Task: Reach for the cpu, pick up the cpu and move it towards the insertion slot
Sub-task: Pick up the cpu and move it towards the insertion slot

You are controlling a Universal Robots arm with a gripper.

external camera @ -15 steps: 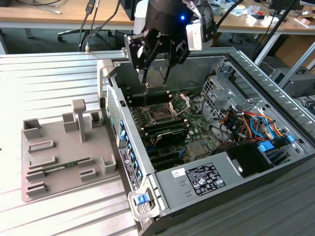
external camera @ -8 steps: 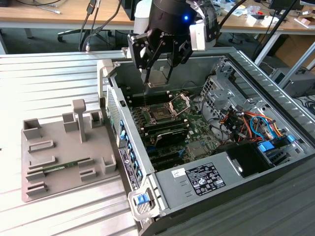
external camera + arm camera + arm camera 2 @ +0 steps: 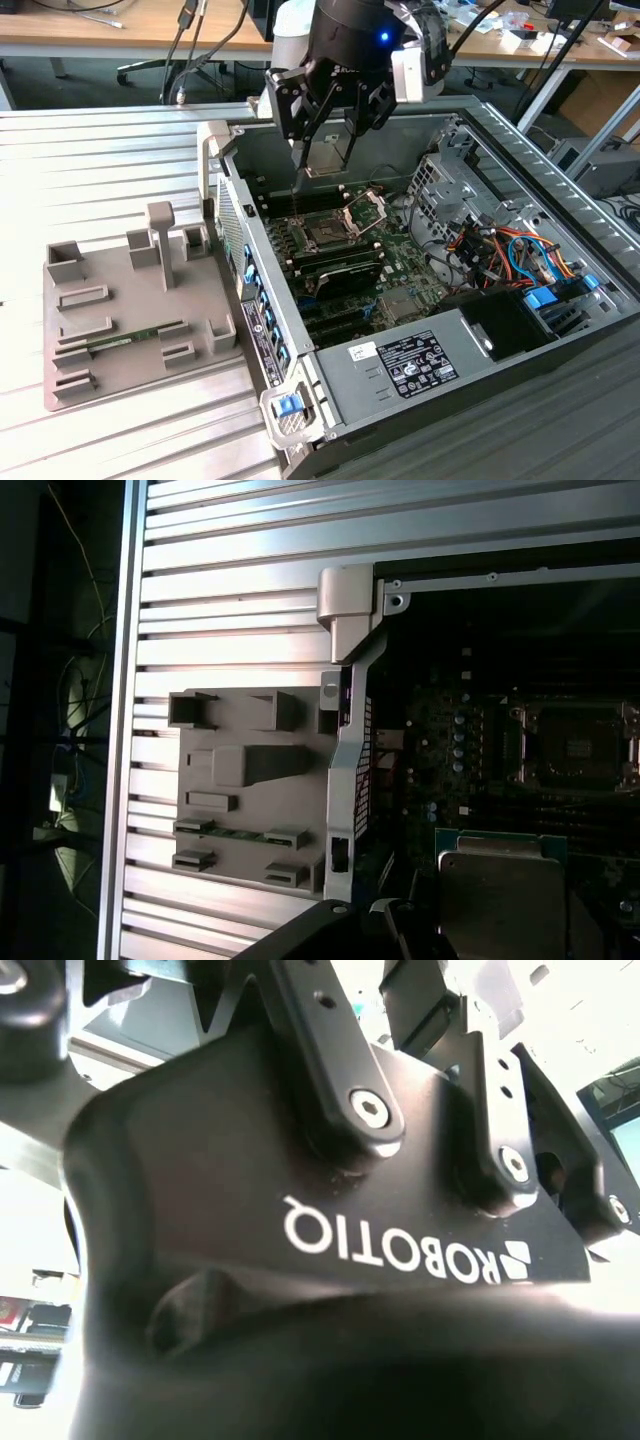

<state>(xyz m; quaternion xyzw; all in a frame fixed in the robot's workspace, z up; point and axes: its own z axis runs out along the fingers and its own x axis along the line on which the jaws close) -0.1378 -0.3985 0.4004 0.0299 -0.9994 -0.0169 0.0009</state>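
Pincer (image 3: 328, 140) hangs over the open computer case (image 3: 255, 330), above the motherboard (image 3: 400, 275), with its fingers closed on the cpu (image 3: 500, 900). In the first wrist view the chip is lifted clear of the board, silvery top showing over a green edge. It is near the insertion slot (image 3: 577, 745) but apart from it. On the exterior view's left, a grey holder tray (image 3: 130, 290) rests on the ribbed tabletop (image 3: 100, 160), touching the case, with a green memory stick (image 3: 130, 341) in one groove

Ribbed metal table (image 3: 100, 160) carries grey tray (image 3: 125, 300) and open computer case (image 3: 262, 340).
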